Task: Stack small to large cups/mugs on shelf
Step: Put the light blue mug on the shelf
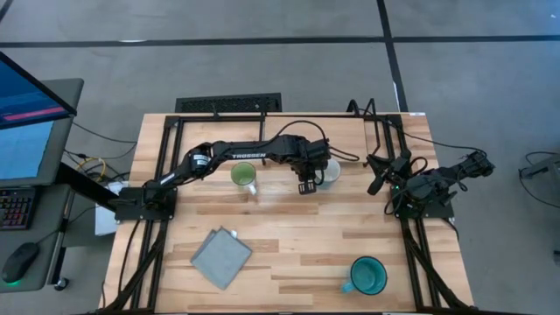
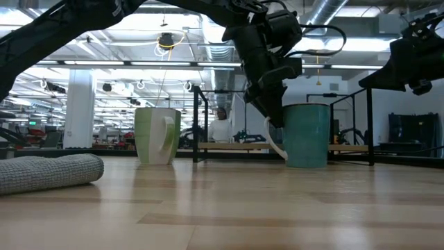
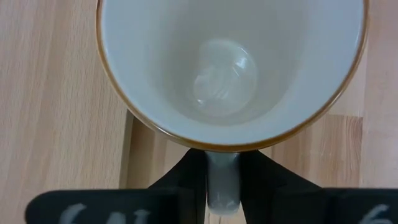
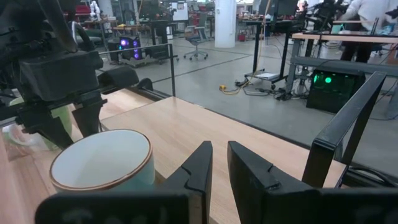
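While the left gripper (image 1: 306, 186) is reaching out over the middle of the table, its two fingers are pinching the handle of the teal mug with the white inside (image 3: 231, 68), nearly closed around it. Straight beyond the fingertips that mug is standing upright, mouth open, and nothing is sitting inside it; its rim shows a brown edge. Just to that gripper's left side in the high view, the light green mug (image 1: 244, 177) is standing upright with its green inside showing nothing in it. Well away, toward the table's near edge, another teal mug (image 1: 367, 276) is standing, also showing nothing inside. The right gripper (image 4: 219, 163) is waiting by the table's right edge, fingers nearly together, holding nothing. A grey cloth (image 1: 220, 256) is lying near the front.
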`<action>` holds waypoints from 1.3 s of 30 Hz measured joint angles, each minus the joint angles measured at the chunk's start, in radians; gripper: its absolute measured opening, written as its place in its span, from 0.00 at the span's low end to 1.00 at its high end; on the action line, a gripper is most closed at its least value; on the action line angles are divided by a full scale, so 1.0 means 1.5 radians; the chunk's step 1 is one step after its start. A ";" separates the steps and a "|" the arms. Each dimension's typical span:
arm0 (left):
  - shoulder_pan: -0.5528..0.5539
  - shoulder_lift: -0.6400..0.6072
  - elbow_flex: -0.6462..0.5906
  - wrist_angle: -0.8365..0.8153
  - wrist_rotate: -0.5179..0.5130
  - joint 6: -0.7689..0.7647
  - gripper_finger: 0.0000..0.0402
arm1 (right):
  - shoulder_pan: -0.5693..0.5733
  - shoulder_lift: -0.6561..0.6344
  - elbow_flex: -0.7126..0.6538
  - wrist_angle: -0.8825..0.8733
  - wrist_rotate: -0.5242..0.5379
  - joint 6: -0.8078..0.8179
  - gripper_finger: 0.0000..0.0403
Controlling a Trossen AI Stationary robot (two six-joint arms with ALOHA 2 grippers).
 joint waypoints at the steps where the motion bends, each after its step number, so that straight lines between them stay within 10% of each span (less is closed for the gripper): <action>1: 0.000 0.000 0.000 0.000 0.000 0.000 0.12 | 0.000 0.000 0.000 0.000 0.000 0.000 0.18; 39: 0.000 0.000 0.000 0.005 -0.018 -0.012 0.14 | 0.000 0.000 0.000 0.000 -0.001 0.001 0.18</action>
